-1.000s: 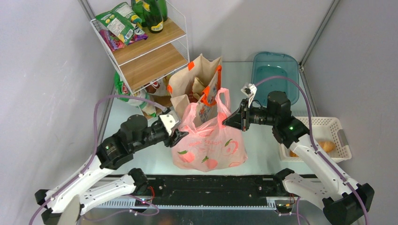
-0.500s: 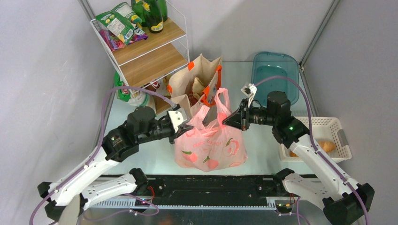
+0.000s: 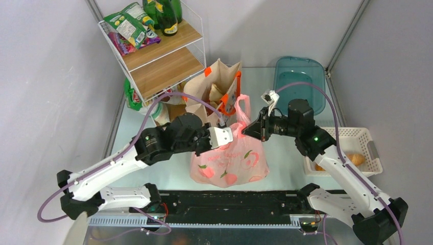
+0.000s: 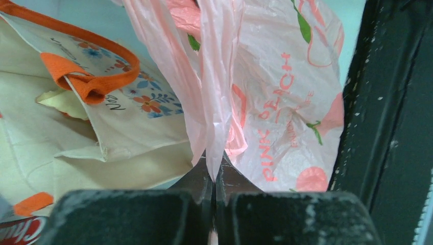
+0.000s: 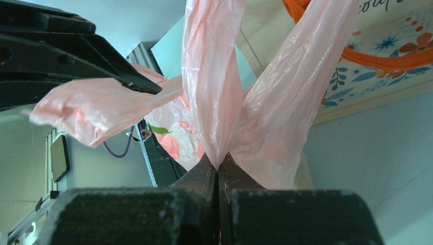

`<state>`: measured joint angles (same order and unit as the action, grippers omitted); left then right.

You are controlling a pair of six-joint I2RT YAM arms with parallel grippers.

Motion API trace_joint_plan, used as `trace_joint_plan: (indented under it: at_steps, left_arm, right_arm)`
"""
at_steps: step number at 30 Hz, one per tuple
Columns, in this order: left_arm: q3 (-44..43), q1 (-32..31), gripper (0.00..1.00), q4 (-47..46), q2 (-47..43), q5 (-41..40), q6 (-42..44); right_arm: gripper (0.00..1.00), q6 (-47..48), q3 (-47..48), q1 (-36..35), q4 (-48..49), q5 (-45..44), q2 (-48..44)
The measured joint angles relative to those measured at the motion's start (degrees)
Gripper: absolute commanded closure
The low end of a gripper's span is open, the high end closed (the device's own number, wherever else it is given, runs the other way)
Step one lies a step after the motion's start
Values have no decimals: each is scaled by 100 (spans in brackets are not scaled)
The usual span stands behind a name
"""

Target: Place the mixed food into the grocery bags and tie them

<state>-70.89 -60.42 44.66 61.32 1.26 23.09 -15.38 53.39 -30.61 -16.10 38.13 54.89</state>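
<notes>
My left jaws are pressed together on one loop handle (image 4: 214, 92) of the pink bag (image 3: 230, 161), with the thin film bunched between them. My right jaws pinch the other handle (image 5: 217, 92) the same way and hold it up above the bag. Both sets of jaws sit near each other over the bag's mouth. The bag rests mid-worktop (image 3: 286, 158), its back against the tote (image 3: 212, 87), which stands open just behind. I cannot tell what the pink bag holds. A roll (image 3: 356, 159) lies in the basket (image 3: 357, 135) beside my right arm.
</notes>
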Motion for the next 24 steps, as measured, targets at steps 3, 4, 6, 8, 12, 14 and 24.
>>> trace_joint_plan:
  at_steps: [3,4,6,8,12,14,24]
  left_arm:
    - [-74,-256,100,162,44,-415,238]
    - [-94,-323,100,201,52,-520,306]
    - [-118,-400,100,271,70,-664,407]
    - [-138,-446,100,321,101,-763,490]
    - [-212,-496,100,404,210,-898,588]
    - [-249,-525,100,435,271,-953,605]
    - [-387,-584,100,509,459,-1189,651]
  right_arm:
    - [100,-2,7,-79,-7,-83,59]
    - [100,0,11,-111,-7,-98,81]
    - [100,2,20,-190,-7,-164,107]
    - [100,4,39,-264,-7,-219,122]
    - [100,22,83,-382,-4,-284,146]
    - [100,44,87,-444,-4,-293,157]
    - [78,166,162,-511,-184,-87,157]
